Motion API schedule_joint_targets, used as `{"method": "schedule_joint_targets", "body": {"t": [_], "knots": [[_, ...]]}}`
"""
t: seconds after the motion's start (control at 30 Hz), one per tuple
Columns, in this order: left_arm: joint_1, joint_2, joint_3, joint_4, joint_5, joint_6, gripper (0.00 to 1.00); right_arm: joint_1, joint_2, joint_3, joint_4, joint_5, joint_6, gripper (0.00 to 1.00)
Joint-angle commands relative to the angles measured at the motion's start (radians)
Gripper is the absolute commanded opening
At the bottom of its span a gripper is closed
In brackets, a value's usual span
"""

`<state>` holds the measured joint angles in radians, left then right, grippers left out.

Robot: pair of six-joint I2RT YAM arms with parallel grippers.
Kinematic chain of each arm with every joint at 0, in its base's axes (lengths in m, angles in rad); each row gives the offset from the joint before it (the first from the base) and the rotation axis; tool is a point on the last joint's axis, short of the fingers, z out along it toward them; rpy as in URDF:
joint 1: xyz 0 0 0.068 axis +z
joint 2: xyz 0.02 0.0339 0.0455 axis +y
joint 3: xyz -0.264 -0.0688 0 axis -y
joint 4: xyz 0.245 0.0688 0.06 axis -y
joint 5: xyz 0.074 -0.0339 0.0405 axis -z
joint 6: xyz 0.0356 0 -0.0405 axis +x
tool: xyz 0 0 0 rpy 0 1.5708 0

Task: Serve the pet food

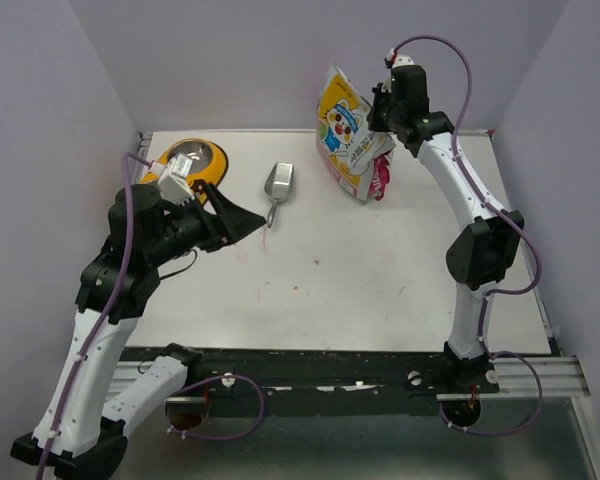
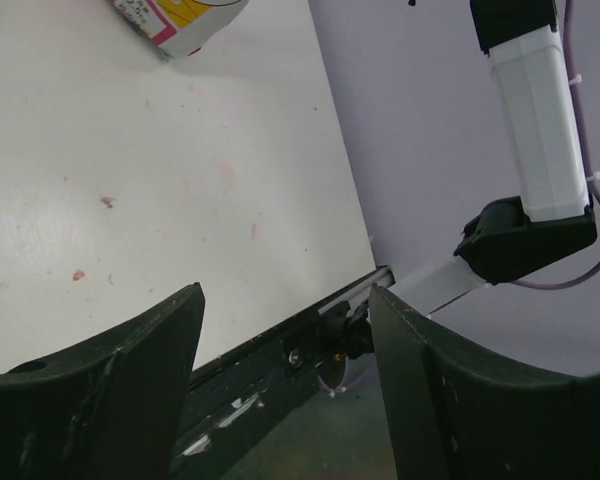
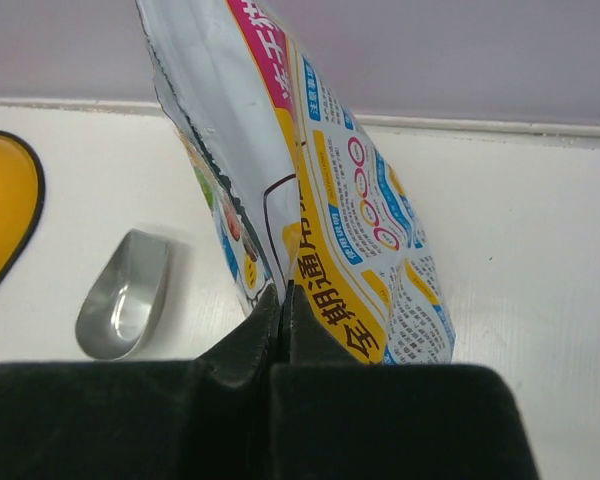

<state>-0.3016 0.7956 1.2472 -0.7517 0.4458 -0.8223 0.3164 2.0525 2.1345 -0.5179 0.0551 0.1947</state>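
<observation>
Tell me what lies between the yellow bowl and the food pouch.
Only the silver scoop lies between the yellow bowl and the pouch; the top view shows it best.

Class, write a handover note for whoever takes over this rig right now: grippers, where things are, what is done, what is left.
Right gripper: jaws shut on the pouch, held upright at the table's far side.
Left gripper: jaws open, empty, near the scoop.
The scoop lies empty on the table; the yellow bowl sits far left.
Done: pouch gripped.
Left: get its contents into the bowl.
</observation>
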Motion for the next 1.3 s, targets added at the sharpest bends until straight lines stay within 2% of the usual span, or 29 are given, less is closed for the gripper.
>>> {"method": "schedule_joint_targets", "body": {"t": [0.0,0.13,0.23,0.37,0.53,0.63,0.83,1.03,1.1,1.27], "knots": [[-0.08,0.126,0.052,0.188,-0.042,-0.138,0.74,0.018,-0.127,-0.082,-0.09,-0.004,0.104,0.01],[-0.14,0.293,0.182,0.249,-0.03,-0.185,0.7,0.019,-0.204,-0.158,-0.152,-0.078,0.167,0.01],[-0.172,0.424,0.308,0.227,-0.001,-0.233,0.62,0.027,-0.316,-0.328,-0.127,-0.179,0.205,0.01],[-0.231,0.546,0.405,0.224,0.021,-0.281,0.57,0.085,-0.492,-0.539,-0.11,-0.257,0.213,0.01],[-0.3,0.614,0.431,0.186,-0.051,-0.314,0.56,0.156,-0.744,-0.832,-0.01,-0.363,0.212,0.01],[-0.33,0.654,0.435,0.169,-0.088,-0.386,0.63,0.185,-0.833,-0.941,0.028,-0.388,0.216,0.01],[-0.363,0.795,0.543,0.098,-0.134,-0.443,0.65,0.207,-0.868,-0.981,0.032,-0.429,0.212,0.01],[-0.395,0.979,0.869,-0.18,-0.26,-0.361,0.67,0.211,-0.868,-0.953,0.001,-0.417,0.201,0.01],[-0.412,0.99,0.879,-0.213,-0.306,-0.35,0.67,0.211,-0.867,-0.946,-0.005,-0.413,0.192,0.01],[-0.444,0.944,0.785,-0.235,-0.393,-0.359,0.64,0.211,-0.854,-0.926,-0.018,-0.414,0.176,0.01]]}}
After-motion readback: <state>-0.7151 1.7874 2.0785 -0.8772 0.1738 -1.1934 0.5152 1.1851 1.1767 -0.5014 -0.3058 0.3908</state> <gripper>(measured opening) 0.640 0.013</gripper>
